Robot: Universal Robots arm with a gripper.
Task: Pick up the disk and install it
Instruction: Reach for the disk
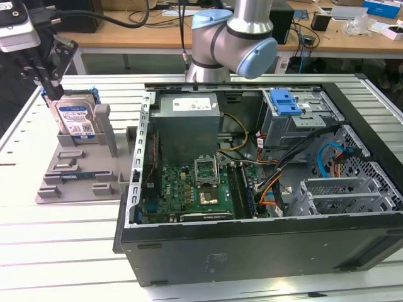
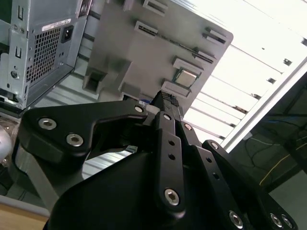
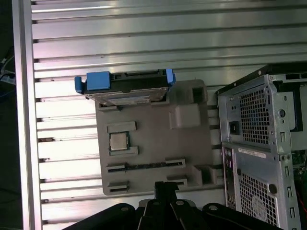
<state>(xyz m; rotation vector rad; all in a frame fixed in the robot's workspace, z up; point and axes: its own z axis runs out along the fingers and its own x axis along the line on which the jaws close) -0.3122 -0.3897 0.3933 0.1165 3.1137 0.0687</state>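
The disk (image 1: 74, 118) is a silver drive with a white-and-blue label in a bright blue carrier. It stands on edge in a slot of the grey fixture (image 1: 75, 173) at the exterior view's left. My black gripper (image 1: 48, 87) hangs just above the disk's upper corner and holds nothing. In the first wrist view the disk (image 3: 127, 88) lies well away from my gripper (image 3: 165, 188), whose fingers are together. In the second wrist view the gripper (image 2: 169, 99) points at the fixture (image 2: 144, 52).
An open computer case (image 1: 252, 251) lies on its side right of the fixture, with a motherboard (image 1: 195, 189), a grey power supply (image 1: 189, 119) and a drive bay with a blue latch (image 1: 286, 100). A small chip (image 3: 118, 141) sits in the fixture. The table is ribbed aluminium (image 1: 63, 251).
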